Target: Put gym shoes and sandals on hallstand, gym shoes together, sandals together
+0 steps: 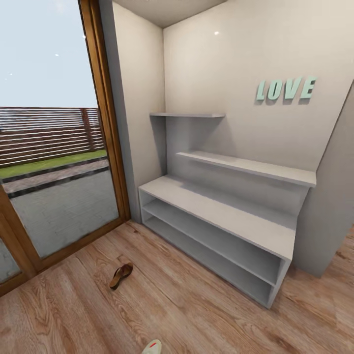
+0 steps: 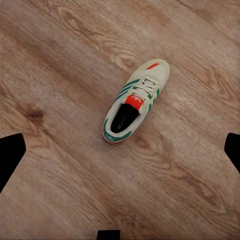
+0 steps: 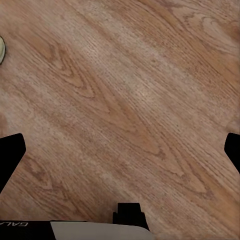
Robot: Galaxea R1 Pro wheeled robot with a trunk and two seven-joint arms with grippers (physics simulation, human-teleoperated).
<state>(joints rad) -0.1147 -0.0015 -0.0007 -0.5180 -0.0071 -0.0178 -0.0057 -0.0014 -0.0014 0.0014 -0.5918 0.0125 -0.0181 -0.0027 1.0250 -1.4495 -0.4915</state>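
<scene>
Wood-grain corridor floor [image 1: 196, 314] runs from my head camera up to the white hallstand [image 1: 221, 211], which sits in the alcove under two floating wall shelves [image 1: 246, 166] and the green LOVE letters [image 1: 285, 89]. Its flat top and both open shelf compartments hold nothing, so I judge no shoe has been racked yet and I am at the first pick. One brown sandal [image 1: 121, 275] lies on the planks between the glass door [image 1: 54, 147] and the hallstand, well apart from the hallstand. A cream toe of a gym shoe [image 1: 152, 347] pokes in at the lower edge, farther from the hallstand than the sandal.

From my left wrist camera I see that gym shoe [image 2: 134, 102] upright on its sole on the planks, green stripes and red tongue patch clear. My left jaws stand wide apart, holding nothing. Next I would lower them over the shoe and close across its sides.

From my right wrist camera I see bare planks; the right jaws are spread wide, holding nothing.
</scene>
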